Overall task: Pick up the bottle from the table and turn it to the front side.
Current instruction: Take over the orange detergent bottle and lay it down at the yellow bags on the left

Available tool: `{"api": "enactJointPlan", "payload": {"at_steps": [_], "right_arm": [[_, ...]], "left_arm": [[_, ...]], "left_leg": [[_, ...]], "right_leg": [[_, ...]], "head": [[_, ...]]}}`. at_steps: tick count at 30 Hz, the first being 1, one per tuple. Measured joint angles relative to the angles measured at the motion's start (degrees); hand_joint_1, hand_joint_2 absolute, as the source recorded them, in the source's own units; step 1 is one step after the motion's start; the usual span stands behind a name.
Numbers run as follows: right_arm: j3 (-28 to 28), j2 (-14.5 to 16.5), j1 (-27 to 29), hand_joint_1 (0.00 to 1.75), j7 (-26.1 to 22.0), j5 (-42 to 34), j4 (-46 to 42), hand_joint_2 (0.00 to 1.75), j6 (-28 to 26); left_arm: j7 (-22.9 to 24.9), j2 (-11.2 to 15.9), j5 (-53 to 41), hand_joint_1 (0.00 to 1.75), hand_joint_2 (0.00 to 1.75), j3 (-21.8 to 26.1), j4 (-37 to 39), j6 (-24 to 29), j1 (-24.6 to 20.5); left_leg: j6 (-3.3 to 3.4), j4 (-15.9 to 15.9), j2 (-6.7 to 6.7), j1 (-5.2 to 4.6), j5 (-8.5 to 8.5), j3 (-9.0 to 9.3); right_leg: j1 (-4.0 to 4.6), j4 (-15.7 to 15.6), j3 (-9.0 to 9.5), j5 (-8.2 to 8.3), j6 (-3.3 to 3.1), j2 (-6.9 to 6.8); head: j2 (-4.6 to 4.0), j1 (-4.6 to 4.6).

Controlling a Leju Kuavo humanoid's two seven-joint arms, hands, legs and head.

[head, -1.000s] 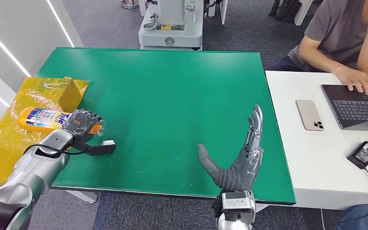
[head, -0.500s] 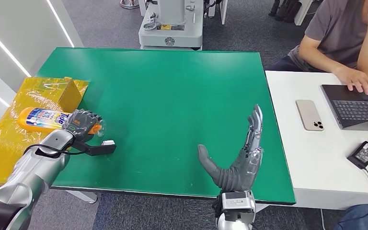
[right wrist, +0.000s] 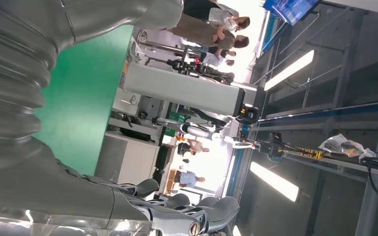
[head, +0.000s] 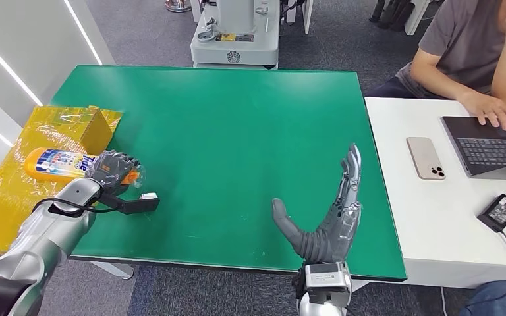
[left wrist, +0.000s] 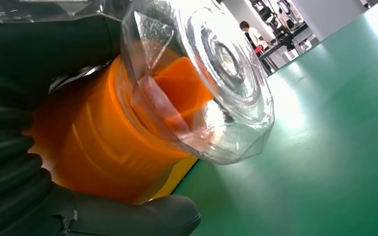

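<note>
An orange bottle (head: 56, 162) with a blue and white label lies on its side at the left edge of the green table (head: 230, 125), partly on a yellow sheet (head: 13, 191). My left hand (head: 112, 169) grips its cap end. Up close, the left wrist view shows the orange neck (left wrist: 98, 147) and clear cap (left wrist: 211, 78) held between my dark fingers (left wrist: 10, 162). My right hand (head: 329, 220) stands over the table's near right part, fingers straight and apart, thumb out, holding nothing. The right wrist view shows the fingertips (right wrist: 211, 214) spread.
A yellow box (head: 95, 125) stands on the sheet behind the bottle. A person (head: 481, 52) sits at a white desk (head: 428, 217) on the right with a laptop (head: 491, 145), a phone (head: 425, 158) and a power adapter (head: 501, 210). A machine (head: 237, 33) stands beyond the table.
</note>
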Motion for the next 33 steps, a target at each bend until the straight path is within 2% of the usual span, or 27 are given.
{"api": "enactJointPlan", "payload": {"at_steps": [33], "right_arm": [[0.00,0.00,0.00,0.00,0.00,0.00,0.00,1.75,0.00]], "left_arm": [[0.00,0.01,0.00,1.75,1.75,-0.01,0.01,0.00,0.00]], "left_leg": [[0.00,0.00,0.00,0.00,0.00,0.00]], "right_leg": [[0.00,0.00,0.00,0.00,0.00,0.00]], "head": [[0.00,0.00]]}}
